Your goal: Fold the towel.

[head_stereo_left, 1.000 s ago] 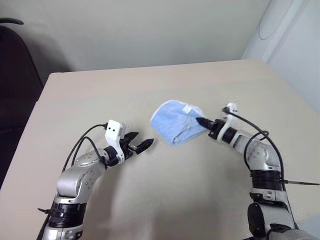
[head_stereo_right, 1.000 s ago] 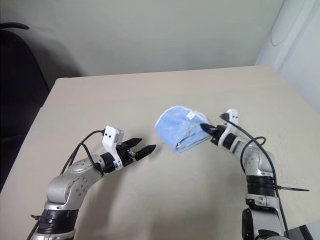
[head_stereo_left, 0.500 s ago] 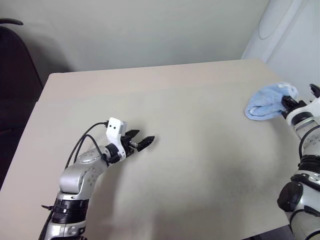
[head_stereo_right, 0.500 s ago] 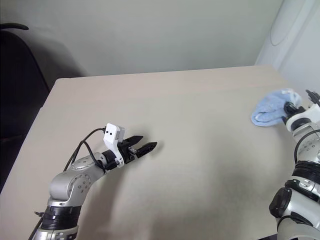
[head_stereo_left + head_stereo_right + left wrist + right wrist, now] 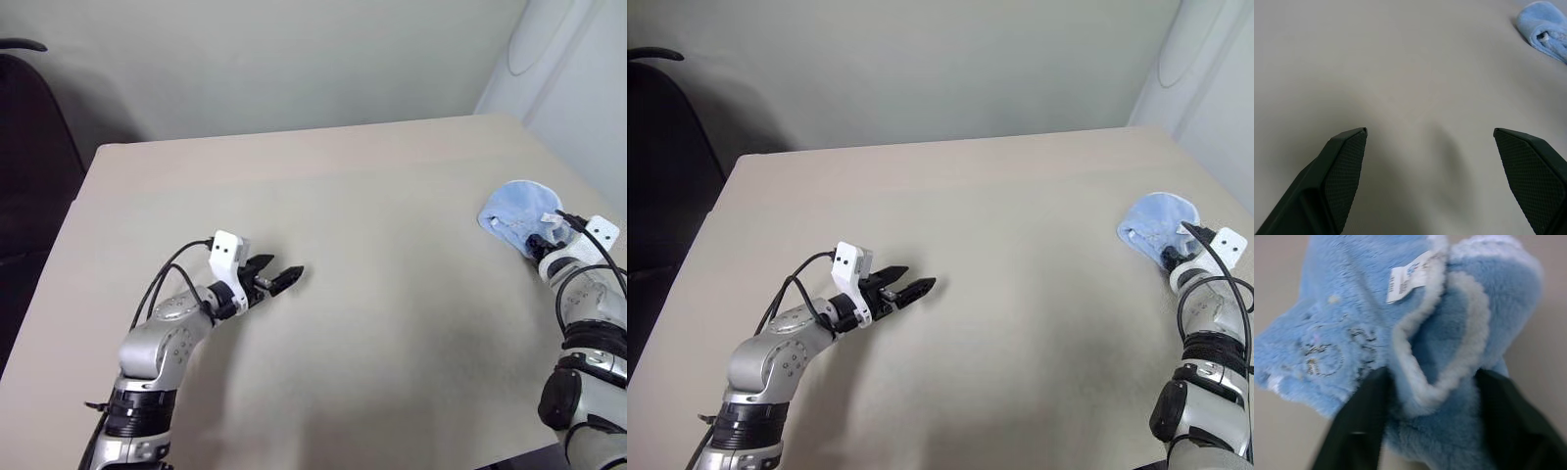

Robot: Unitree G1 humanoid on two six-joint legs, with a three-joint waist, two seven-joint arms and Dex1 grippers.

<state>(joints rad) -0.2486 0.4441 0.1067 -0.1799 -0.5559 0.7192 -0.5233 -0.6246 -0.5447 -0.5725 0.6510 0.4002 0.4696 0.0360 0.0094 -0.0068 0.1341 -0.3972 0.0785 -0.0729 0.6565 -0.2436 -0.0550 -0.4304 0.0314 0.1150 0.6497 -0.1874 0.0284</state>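
The towel [image 5: 517, 208] is a light-blue bunch with white edging, lying crumpled near the table's right edge. Its white tag [image 5: 1409, 280] and dark printed logo [image 5: 1327, 355] show in the right wrist view. My right gripper [image 5: 538, 239] is at the towel's near side, open. Its two black fingers [image 5: 1359, 421] are spread on either side of a rolled fold of cloth without pinching it. My left gripper [image 5: 282, 278] hovers low over bare table left of the middle, open and holding nothing. The towel [image 5: 1546, 27] lies far from it.
The beige table [image 5: 372, 196] carries nothing but the towel, which lies close to the right edge [image 5: 588, 191]. A dark chair [image 5: 29, 147] stands beyond the left side. A pale wall runs behind the far edge.
My right arm swung the towel from the table's middle out to the right edge. Its fingers, shut on the cloth before, have now spread apart. The left arm has stayed where it was.
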